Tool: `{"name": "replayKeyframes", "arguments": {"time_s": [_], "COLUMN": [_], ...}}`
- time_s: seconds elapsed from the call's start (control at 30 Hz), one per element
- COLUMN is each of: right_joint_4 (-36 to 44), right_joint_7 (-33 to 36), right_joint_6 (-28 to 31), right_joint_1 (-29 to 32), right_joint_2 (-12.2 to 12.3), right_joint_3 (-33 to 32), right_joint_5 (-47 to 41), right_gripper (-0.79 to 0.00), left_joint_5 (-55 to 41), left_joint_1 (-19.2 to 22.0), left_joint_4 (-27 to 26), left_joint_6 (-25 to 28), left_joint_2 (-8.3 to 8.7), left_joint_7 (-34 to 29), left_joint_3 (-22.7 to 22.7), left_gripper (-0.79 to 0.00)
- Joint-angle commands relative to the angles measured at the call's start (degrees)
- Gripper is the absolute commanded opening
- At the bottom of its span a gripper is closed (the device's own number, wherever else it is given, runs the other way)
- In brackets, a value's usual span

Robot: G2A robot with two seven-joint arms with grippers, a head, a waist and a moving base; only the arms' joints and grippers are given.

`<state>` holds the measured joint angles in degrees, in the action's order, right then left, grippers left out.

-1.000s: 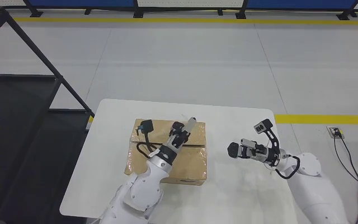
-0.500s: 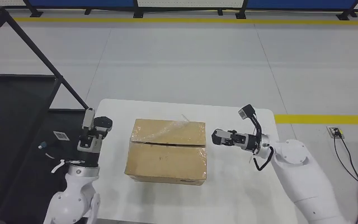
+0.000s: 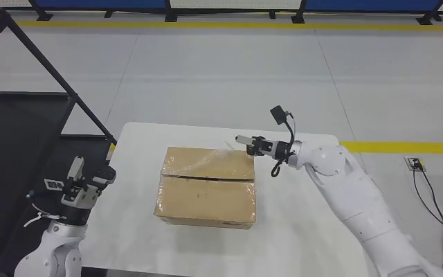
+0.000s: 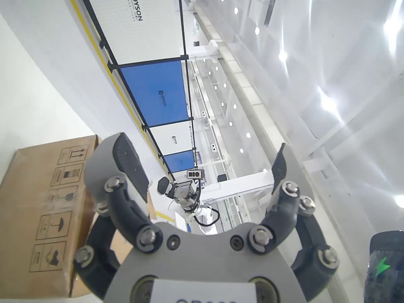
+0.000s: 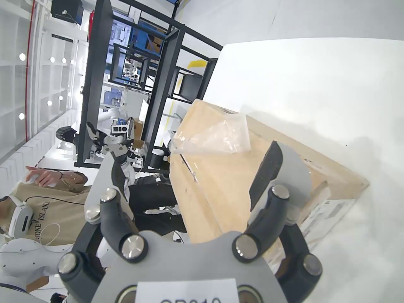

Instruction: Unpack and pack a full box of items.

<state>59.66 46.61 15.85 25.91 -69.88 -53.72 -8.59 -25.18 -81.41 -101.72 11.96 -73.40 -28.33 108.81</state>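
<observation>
**Top view.** The box (image 3: pixel 208 190) sits at the middle of the table (image 3: pixel 297 221) with its flaps closed. A loose clear tape strip (image 3: pixel 208 159) lies crumpled along the far flap. The right gripper (image 3: pixel 243 140) hovers at the box's 1 o'clock corner, just beside the strip's end. The left gripper (image 3: pixel 100 176) stands at the box's 9 o'clock, well apart, near the table edge.

The step in hand appears to be stripping the tape so the flaps can open.

1. Place the right fingers around the lifted film only, not the cardboard.
2. Pull low along the flap toward 9 o'clock; a steep pull is likely to tear the film.
3. Brace the 9 o'clock wall with the left gripper, as the box may slide.

**Left wrist view.** The left fingers are spread and empty. The box's end wall, near the gripper, is brown cardboard printed with handling symbols.

**Right wrist view.** The right fingers are spread and hold nothing. The box top lies just beyond them. The film is wrinkled and glossy and lifts off the far flap. The centre seam is slightly open.
</observation>
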Motion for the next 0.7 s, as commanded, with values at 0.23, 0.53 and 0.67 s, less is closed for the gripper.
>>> {"name": "replayKeyframes", "arguments": {"time_s": [0.23, 0.53, 0.67], "right_joint_4": [1.8, -3.5, -8.7], "right_joint_7": [-6.1, -12.8, -12.0], "right_joint_6": [-1.4, 0.1, 2.6], "right_joint_1": [2.1, -1.3, -3.8], "right_joint_2": [-0.5, -3.7, -5.7], "right_joint_3": [0.7, 6.8, 8.9], "right_joint_5": [1.8, 6.9, 4.5], "right_gripper": [0.0, 0.0, 0.0], "left_joint_5": [0.2, 1.0, 0.7], "left_joint_1": [-0.1, -0.9, -1.4], "left_joint_4": [3.4, 3.0, 3.2], "left_joint_6": [0.6, 1.2, 1.4], "left_joint_2": [0.08, 0.22, 0.29], "left_joint_7": [0.7, 1.4, 1.5], "left_joint_3": [-2.1, -3.3, -3.3], "left_gripper": [0.0, 0.0, 0.0]}}
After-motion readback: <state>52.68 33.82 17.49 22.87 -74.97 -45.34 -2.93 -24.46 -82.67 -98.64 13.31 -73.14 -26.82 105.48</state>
